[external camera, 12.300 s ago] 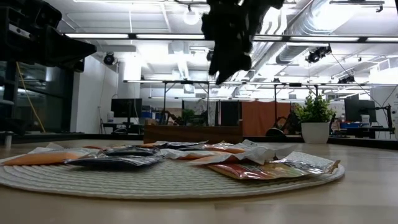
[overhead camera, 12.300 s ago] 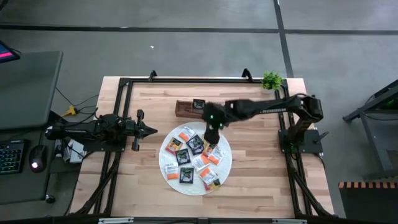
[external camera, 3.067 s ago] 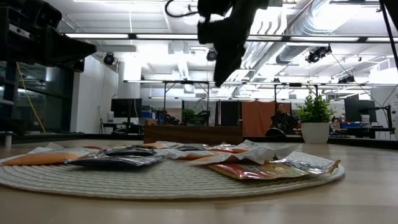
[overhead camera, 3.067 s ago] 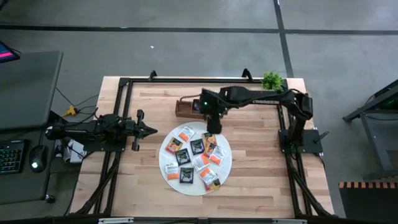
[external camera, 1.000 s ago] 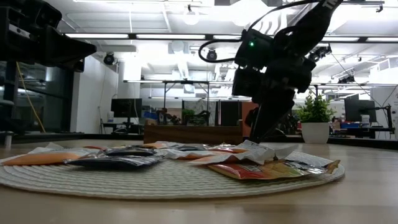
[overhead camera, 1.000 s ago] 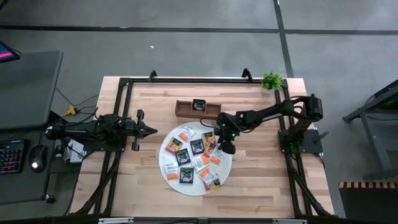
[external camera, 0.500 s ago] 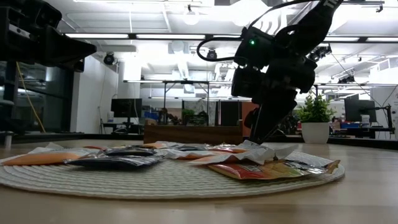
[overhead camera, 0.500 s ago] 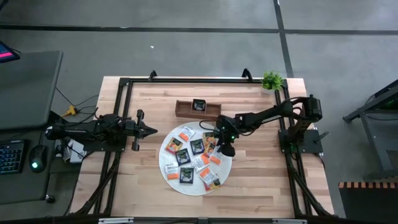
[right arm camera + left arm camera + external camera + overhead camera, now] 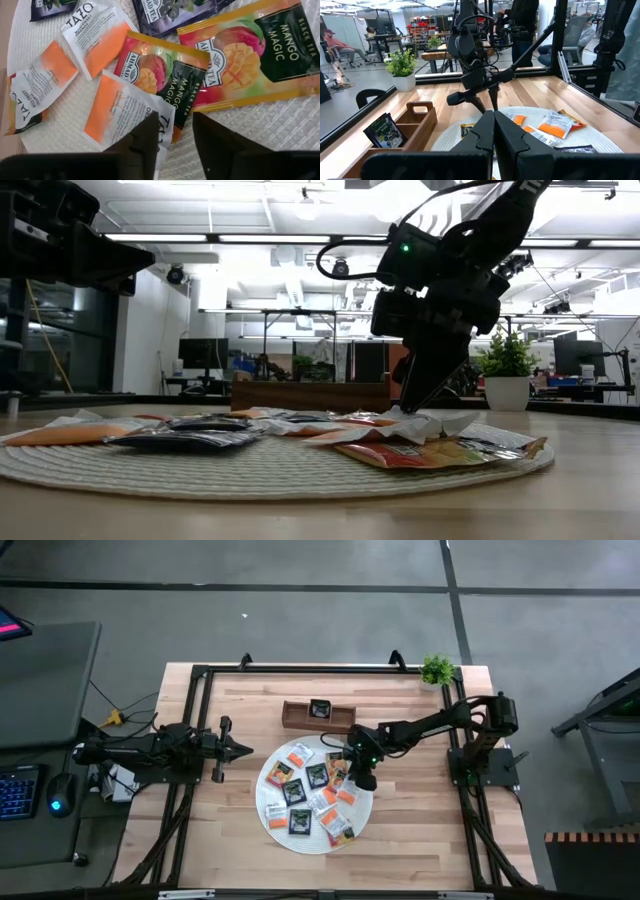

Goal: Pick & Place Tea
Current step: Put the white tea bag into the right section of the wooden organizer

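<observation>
Several tea sachets, black, orange and white, lie flat on the round white mat (image 9: 290, 843). One black sachet (image 9: 320, 708) stands in the brown wooden tray (image 9: 295, 718) behind the mat. My right gripper (image 9: 175, 127) is down at the mat's far right part (image 9: 355, 772), slanting downward. Its fingers are a little apart, astride the edge of a white and orange sachet (image 9: 120, 115) next to a mango black tea sachet (image 9: 160, 75). My left gripper (image 9: 245, 750) waits shut and level, left of the mat, holding nothing (image 9: 494, 117). My right gripper comes slanting down from the table's right side onto the white and orange sachet's edge (image 9: 167, 125). One finger (image 9: 145, 137) lies over that sachet's corner and the other (image 9: 212, 137) stands over bare mat. The sachet lies on the mat. I cannot tell whether the fingertips touch it.
A small potted plant (image 9: 437, 669) stands at the table's far right corner. Black frame rails (image 9: 320, 668) run along the table's far edge and sides. Bare wood lies to the right of the mat (image 9: 410, 810) and in front of it.
</observation>
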{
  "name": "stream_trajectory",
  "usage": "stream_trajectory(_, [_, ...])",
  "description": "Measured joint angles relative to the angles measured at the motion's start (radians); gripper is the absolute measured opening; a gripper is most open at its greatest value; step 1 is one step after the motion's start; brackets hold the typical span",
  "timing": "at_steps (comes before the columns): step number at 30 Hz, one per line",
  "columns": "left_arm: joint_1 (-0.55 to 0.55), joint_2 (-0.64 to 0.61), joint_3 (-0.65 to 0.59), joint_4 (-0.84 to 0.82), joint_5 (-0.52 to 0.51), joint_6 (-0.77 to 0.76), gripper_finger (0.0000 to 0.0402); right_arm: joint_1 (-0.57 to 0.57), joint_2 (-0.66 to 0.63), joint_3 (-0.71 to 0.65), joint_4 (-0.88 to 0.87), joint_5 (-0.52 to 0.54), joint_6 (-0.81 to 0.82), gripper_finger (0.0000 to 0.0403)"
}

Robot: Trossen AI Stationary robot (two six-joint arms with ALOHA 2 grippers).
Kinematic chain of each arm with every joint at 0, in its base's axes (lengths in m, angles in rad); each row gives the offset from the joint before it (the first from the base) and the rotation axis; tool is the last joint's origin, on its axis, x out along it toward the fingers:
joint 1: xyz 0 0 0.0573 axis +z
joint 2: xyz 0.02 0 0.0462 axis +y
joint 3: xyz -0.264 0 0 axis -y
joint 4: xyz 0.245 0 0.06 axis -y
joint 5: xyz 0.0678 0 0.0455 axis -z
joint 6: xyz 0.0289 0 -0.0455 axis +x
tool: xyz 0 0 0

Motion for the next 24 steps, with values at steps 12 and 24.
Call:
stream_trajectory(12, [0.0, 0.0, 0.0, 0.0, 0.0, 0.0, 0.0, 0.0, 0.0, 0.0, 0.005, -0.005, 0.003, 0.0006])
stream_trajectory(24, [0.0, 0.0, 0.0, 0.0, 0.0, 0.0, 0.0, 0.003, -0.097, 0.0, -0.033, 0.046, 0.053, 0.0001])
